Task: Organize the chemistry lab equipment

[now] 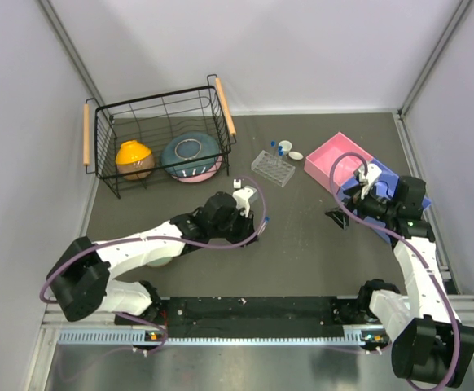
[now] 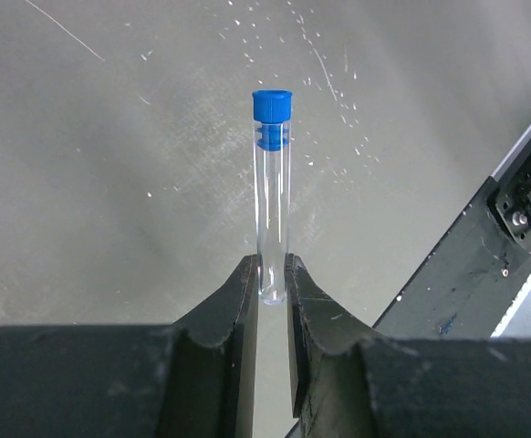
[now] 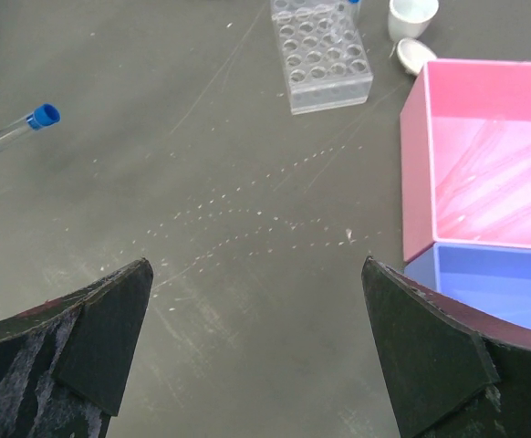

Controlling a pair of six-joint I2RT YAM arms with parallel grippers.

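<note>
Currently, from above, the left gripper is being held mid-table, short of the clear tube rack. The right gripper is being held near the pink tray.

At the left wrist, a blue-capped tube is being clamped by its base.

At the right wrist, the jaws are being shown wide apart, nothing between.

Racking is judged in hand. Next, the tube needs uprighting over a free hole.

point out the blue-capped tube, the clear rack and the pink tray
blue-capped tube [image 2: 272, 210], left wrist view, middle of its clear body
clear rack [image 3: 323, 50], right wrist view, its holed top face
pink tray [image 3: 416, 173], right wrist view, its left outer wall
</note>
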